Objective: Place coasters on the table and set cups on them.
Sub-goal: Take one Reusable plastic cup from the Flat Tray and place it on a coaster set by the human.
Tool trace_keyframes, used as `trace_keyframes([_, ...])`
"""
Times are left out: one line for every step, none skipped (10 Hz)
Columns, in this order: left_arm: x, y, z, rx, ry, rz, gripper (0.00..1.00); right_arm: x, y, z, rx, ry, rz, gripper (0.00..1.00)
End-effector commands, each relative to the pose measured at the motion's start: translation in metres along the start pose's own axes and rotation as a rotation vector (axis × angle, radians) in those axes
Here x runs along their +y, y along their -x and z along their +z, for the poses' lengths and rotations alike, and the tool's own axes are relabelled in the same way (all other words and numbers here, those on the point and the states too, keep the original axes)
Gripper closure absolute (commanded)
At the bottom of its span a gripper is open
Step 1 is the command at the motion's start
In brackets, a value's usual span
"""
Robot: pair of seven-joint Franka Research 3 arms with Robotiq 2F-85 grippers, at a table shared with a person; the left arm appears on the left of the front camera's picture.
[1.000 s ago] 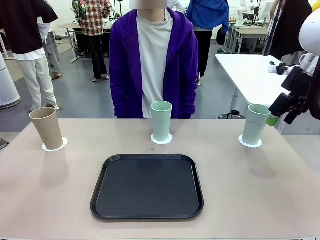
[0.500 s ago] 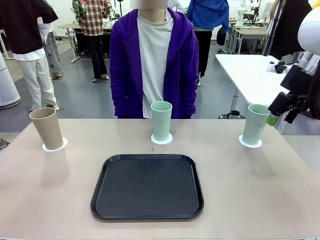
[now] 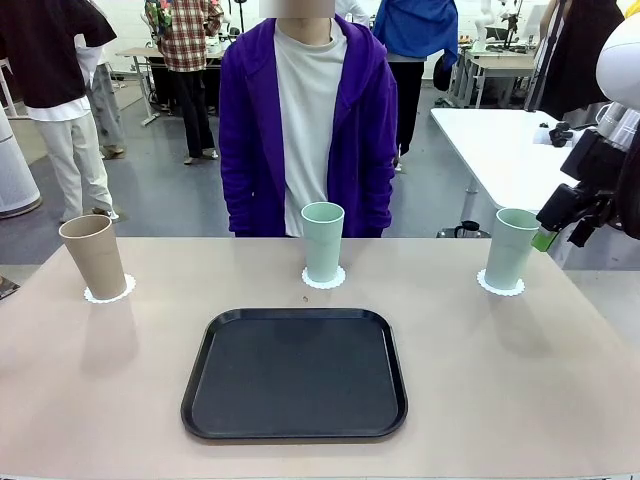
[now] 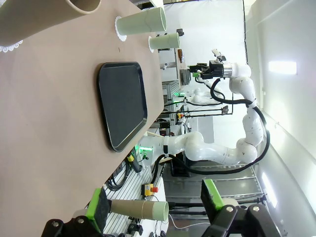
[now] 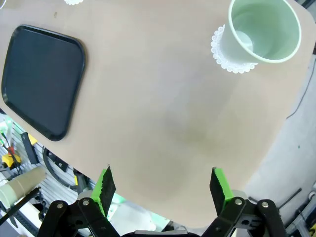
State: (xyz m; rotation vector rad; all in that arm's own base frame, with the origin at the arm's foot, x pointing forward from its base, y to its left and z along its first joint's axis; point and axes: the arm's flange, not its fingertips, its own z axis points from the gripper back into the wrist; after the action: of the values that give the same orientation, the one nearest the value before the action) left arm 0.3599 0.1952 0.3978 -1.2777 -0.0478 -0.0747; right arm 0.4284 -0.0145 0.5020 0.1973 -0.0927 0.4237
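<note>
The right end effector [image 5: 160, 190] hangs high over the counter [image 5: 163, 113], fingers spread wide apart, nothing between them. Ahead of it and off toward one green pad, a mint cup [image 5: 261, 32] stands upright on its lacy coaster [image 5: 232, 61]; the black tray [image 5: 42, 81] lies well away on the other side. The left end effector [image 4: 155, 207] is spread wide too, gripping nothing, with the tan cup [image 4: 44, 17] on its coaster [image 4: 10, 48] close by. From the front, the middle mint cup [image 3: 322, 241] sits on its coaster [image 3: 324, 279] before the person [image 3: 305, 120].
</note>
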Motion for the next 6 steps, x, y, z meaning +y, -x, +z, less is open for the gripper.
trace_keyframes([-0.0009,0.0019,0.0013,-0.005,0.014,-0.018,0.00,-0.0008,-0.0003,-0.0021,0.001,-0.001,0.002,0.00])
trace_keyframes([-0.0009,0.0019,0.0013,-0.005,0.014,-0.018,0.00,-0.0008,-0.0003,-0.0021,0.001,-0.001,0.002,0.00])
trace_keyframes([-0.0009,0.0019,0.0013,-0.005,0.014,-0.018,0.00,-0.0008,-0.0003,-0.0021,0.001,-0.001,0.002,0.00])
trace_keyframes([-0.0009,0.0019,0.0013,-0.005,0.014,-0.018,0.00,-0.0008,-0.0003,-0.0021,0.001,-0.001,0.002,0.00])
trace_keyframes([-0.0009,0.0019,0.0013,-0.005,0.014,-0.018,0.00,-0.0008,-0.0003,-0.0021,0.001,-0.001,0.002,0.00])
trace_keyframes([-0.0009,0.0019,0.0013,-0.005,0.014,-0.018,0.00,-0.0005,0.0002,0.0001,0.000,0.000,-0.001,0.00])
